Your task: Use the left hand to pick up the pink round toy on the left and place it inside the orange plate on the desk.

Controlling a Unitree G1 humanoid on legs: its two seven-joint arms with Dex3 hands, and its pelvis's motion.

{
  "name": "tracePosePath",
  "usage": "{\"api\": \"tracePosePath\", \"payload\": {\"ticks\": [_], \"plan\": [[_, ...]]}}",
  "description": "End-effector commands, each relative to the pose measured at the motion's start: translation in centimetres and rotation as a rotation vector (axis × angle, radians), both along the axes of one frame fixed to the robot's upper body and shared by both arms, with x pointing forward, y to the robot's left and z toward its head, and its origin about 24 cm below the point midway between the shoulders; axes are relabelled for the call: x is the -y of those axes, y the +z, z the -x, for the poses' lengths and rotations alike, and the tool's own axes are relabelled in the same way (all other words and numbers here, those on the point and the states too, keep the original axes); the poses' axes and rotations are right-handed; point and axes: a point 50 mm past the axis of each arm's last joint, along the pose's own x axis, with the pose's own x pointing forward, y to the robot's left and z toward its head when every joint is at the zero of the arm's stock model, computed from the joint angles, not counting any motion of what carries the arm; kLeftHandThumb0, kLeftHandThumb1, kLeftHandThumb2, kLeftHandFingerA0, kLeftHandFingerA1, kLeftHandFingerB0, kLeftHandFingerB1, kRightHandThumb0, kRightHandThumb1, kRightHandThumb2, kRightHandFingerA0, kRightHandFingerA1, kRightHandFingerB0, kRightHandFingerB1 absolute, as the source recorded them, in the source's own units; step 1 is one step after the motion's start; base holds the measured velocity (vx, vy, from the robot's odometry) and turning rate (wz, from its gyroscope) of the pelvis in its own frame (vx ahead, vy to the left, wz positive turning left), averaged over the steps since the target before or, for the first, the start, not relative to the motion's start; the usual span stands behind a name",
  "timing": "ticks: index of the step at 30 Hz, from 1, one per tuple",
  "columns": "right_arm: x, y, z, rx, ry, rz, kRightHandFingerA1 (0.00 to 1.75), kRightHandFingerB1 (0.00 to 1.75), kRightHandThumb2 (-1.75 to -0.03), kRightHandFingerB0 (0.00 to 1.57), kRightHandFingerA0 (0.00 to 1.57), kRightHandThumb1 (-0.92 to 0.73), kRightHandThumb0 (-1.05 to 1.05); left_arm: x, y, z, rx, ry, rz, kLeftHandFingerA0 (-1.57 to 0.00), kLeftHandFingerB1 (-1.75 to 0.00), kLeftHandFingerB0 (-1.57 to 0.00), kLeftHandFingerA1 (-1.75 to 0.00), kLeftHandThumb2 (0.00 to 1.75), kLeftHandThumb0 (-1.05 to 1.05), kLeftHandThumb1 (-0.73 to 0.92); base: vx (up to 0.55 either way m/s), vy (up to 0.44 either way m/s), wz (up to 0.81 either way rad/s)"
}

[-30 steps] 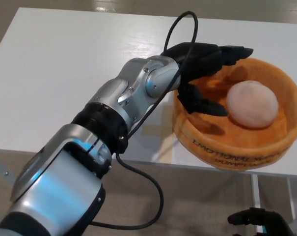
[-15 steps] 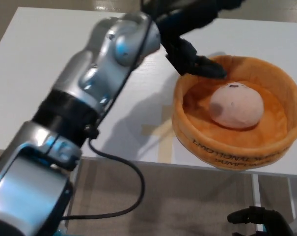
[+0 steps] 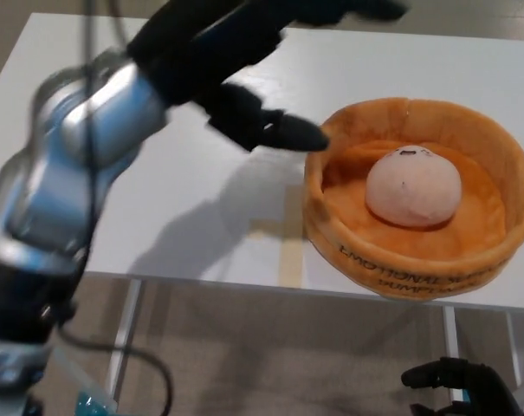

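The pink round toy (image 3: 413, 186) lies inside the orange plate (image 3: 357, 251), a soft round bowl at the right front of the white desk (image 3: 106, 156). My left hand (image 3: 253, 52) is raised above the desk to the left of the plate, open, with thumb and fingers spread and nothing in it. Its thumb tip reaches almost to the plate's left rim. My right hand (image 3: 456, 386) shows at the bottom right, below the desk's edge, with its fingers apart and holding nothing.
The desk's front edge runs across the lower middle, with brown floor and a table leg (image 3: 123, 338) below it. My silver left forearm (image 3: 62, 182) crosses the left part of the picture.
My left hand has let go of the pink toy in the plate, then lifted and pulled back to the left. The toy has rolled a little and settled.
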Motion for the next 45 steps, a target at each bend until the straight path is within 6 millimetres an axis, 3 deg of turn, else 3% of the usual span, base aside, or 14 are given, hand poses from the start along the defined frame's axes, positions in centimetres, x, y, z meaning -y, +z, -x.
{"api": "tracePosePath", "payload": {"ticks": [1,5,6,7,14,16,17,21,27,28,30,35,36,45], "plan": [[0.7,-0.4,0.7,-0.037,-0.009,0.01,0.93,0.81,-0.82,0.69,0.81,-0.45,-0.19,-5.5,-3.6,9.9,-0.347,-0.418,0.153,-0.71,-0.48,-0.68,-0.52,0.63,-0.05,0.69,0.0,0.0,0.0],[0.7,-0.3,0.6,-0.033,-0.006,0.014,0.92,0.8,-0.82,0.68,0.79,-0.46,-0.18,-6.5,-5.7,10.6,-0.443,-0.461,0.262,-0.8,-0.54,-0.74,-0.57,0.61,-0.11,0.74,0.0,0.0,0.0],[0.7,-0.3,0.6,-0.03,-0.007,0.016,0.96,0.8,-0.59,0.71,0.8,-0.58,-0.12,-6.8,-6.3,10.9,-0.487,-0.46,0.291,-0.84,-0.54,-0.76,-0.58,0.61,-0.13,0.71,0.0,0.0,0.0],[0.7,-0.3,0.6,-0.027,-0.007,0.016,0.95,0.82,-0.82,0.72,0.85,-0.44,-0.18,-7.1,-7.0,11.2,-0.533,-0.464,0.316,-0.83,-0.56,-0.76,-0.6,0.6,-0.14,0.71,0.0,0.0,0.0],[0.9,-0.2,0.4,-0.026,-0.018,0.01,0.97,0.81,-0.6,0.72,0.8,-0.58,-0.12,-8.6,-10.8,13.3,-0.768,-0.469,0.399,-0.86,-0.63,-0.77,-0.72,0.61,-0.09,0.69,0.0,0.0,0.0],[0.9,-0.1,0.3,-0.027,-0.018,0.013,0.92,0.81,-0.82,0.69,0.8,-0.46,-0.19,-8.3,-12.5,13.5,-0.834,-0.456,0.415,-0.88,-0.69,-0.79,-0.81,0.8,0.14,0.73,0.0,0.0,0.0],[0.9,-0.1,0.2,-0.024,-0.017,0.015,0.95,0.81,-0.59,0.71,0.78,-0.59,-0.11,-8.1,-13.9,13.7,-0.884,-0.4,0.396,-0.87,-0.68,-0.82,-0.81,0.75,0.08,0.77,0.0,0.0,0.0],[0.9,0.0,0.1,-0.019,-0.017,0.02,0.96,0.8,-0.58,0.72,0.79,-0.59,-0.12,-7.8,-17.7,14.1,-0.973,-0.226,0.332,-0.88,-0.69,-0.85,-0.74,0.66,0.01,0.79,0.0,0.0,0.0],[0.9,-0.1,0.3,-0.004,-0.02,0.035,0.96,0.8,-0.6,0.71,0.79,-0.58,-0.11,-8.3,-25.4,13.6,-1.078,0.099,0.266,-0.88,-0.66,-0.82,-0.71,0.64,-0.05,0.82,0.0,0.0,0.0],[0.9,-0.1,0.4,-0.005,-0.021,0.035,0.95,0.82,-0.82,0.71,0.85,-0.45,-0.18,-8.4,-26.5,13.4,-1.088,0.14,0.262,-0.87,-0.67,-0.8,-0.74,0.64,-0.06,0.81,0.0,0.0,0.0],[0.9,-0.3,0.6,-0.015,-0.029,0.029,0.94,0.81,-0.82,0.69,0.83,-0.45,-0.19,-8.6,-28.5,13.0,-1.109,0.215,0.265,-0.88,-0.67,-0.81,-0.77,0.67,-0.03,0.79,0.0,0.0,0.04],[0.9,-0.4,0.9,-0.016,-0.039,0.029,0.93,0.81,-0.82,0.68,0.81,-0.45,-0.19,-8.9,-30.1,12.7,-1.128,0.303,0.252,-0.9,-0.63,-0.82,-0.71,0.63,-0.06,0.78,0.0,0.0,0.0],[0.9,-0.5,0.9,-0.015,-0.043,0.027,0.98,0.81,-0.6,0.7,0.77,-0.58,-0.12,-9.1,-30.7,12.6,-1.138,0.348,0.241,-0.89,-0.62,-0.82,-0.71,0.63,-0.06,0.78,0.0,0.0,0.0],[0.9,-0.6,1.3,-0.008,-0.068,0.017,0.93,0.78,-0.62,0.62,0.69,-0.57,-0.12,-9.5,-33.2,10.9,-1.121,0.605,0.163,-0.91,-0.56,-0.83,-0.69,0.61,-0.12,0.73,0.0,0.0,0.0]]}}
